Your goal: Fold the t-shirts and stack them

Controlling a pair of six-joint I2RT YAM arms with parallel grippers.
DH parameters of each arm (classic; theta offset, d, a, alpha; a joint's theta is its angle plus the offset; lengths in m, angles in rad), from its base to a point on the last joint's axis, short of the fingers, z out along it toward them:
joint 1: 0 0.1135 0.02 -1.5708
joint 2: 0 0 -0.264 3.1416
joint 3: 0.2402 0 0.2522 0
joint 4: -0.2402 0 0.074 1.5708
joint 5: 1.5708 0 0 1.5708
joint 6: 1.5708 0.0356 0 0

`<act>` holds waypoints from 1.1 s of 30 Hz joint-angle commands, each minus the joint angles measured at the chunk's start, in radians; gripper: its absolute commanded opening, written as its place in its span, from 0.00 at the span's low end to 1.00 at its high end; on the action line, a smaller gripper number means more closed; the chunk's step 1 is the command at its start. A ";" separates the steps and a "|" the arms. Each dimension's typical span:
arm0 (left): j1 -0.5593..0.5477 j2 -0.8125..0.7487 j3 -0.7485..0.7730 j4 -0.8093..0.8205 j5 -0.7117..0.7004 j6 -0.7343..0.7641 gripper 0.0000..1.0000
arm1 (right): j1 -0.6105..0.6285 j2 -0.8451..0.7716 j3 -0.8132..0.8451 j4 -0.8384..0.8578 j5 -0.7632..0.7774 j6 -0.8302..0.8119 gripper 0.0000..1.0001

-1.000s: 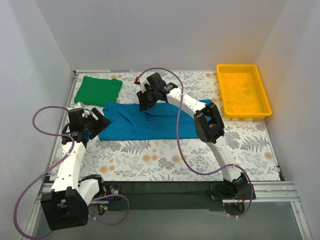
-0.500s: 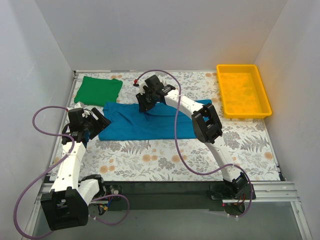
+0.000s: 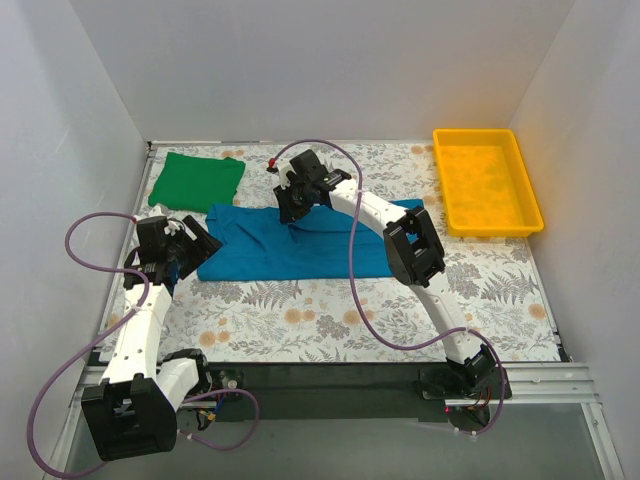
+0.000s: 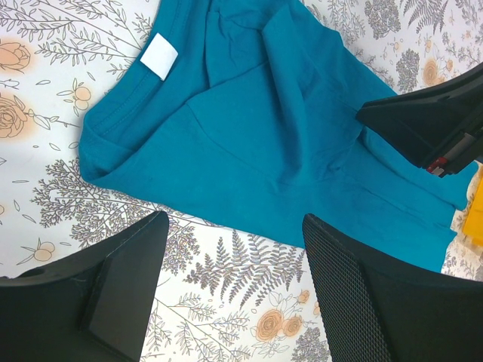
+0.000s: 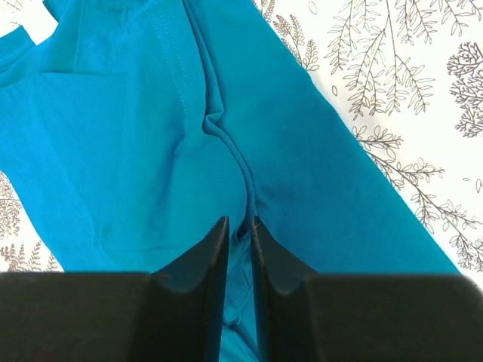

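The teal-blue t-shirt [image 3: 300, 248] lies spread across the middle of the table, partly folded lengthwise, its collar and white label [image 4: 159, 56] toward the left. My right gripper [image 3: 290, 210] is pressed down on its far edge. In the right wrist view the right gripper [image 5: 239, 220] is shut on a raised ridge of that shirt [image 5: 113, 151]. My left gripper [image 3: 190, 250] hangs open just off the shirt's left end. In the left wrist view the left gripper [image 4: 234, 226] shows only patterned table between its fingers, with the shirt [image 4: 256, 128] beyond. The green t-shirt [image 3: 196, 180] lies folded at the far left.
A yellow plastic tray [image 3: 487, 232] stands at the far right. White walls close in the table on three sides. The right arm's black wrist [image 4: 430, 128] shows at the right of the left wrist view. Floral cloth covers the table [image 3: 330, 320].
The right gripper's jaws have narrowed onto the fold of the teal-blue t-shirt, and its wrist has shifted slightly. The left arm has not moved.
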State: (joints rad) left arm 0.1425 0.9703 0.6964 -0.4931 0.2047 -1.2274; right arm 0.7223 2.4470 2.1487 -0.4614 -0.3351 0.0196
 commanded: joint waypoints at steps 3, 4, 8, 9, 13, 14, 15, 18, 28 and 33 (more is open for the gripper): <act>0.006 -0.027 -0.006 0.010 -0.011 0.011 0.71 | 0.006 -0.013 0.008 0.033 0.002 -0.007 0.21; 0.008 -0.028 -0.006 0.010 -0.011 0.011 0.71 | 0.006 -0.013 0.008 0.033 0.002 -0.009 0.20; 0.006 -0.028 -0.006 0.010 -0.011 0.011 0.71 | 0.006 -0.016 0.002 0.033 0.007 -0.013 0.10; 0.008 -0.028 -0.006 0.008 -0.013 0.011 0.71 | 0.008 -0.019 0.002 0.032 0.007 -0.015 0.08; 0.006 -0.028 -0.006 0.010 -0.013 0.012 0.71 | 0.006 -0.043 -0.004 0.032 0.010 -0.017 0.01; 0.008 -0.028 -0.006 0.010 -0.013 0.011 0.71 | 0.006 -0.048 -0.004 0.033 0.011 -0.017 0.01; 0.006 -0.028 -0.008 0.010 -0.014 0.011 0.71 | 0.006 -0.065 -0.006 0.033 0.011 -0.017 0.01; 0.006 -0.030 -0.006 0.008 -0.016 0.011 0.71 | 0.005 -0.095 -0.019 0.033 0.013 -0.044 0.01; 0.006 -0.025 -0.008 0.008 -0.018 0.011 0.70 | 0.005 -0.177 -0.102 0.056 0.018 -0.055 0.01; 0.006 -0.024 -0.008 0.008 -0.018 0.011 0.70 | 0.002 -0.189 -0.124 0.064 0.027 -0.056 0.01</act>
State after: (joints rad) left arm 0.1425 0.9699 0.6949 -0.4931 0.2016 -1.2274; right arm 0.7231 2.3100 2.0453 -0.4324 -0.3161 -0.0269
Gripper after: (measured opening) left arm 0.705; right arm 0.019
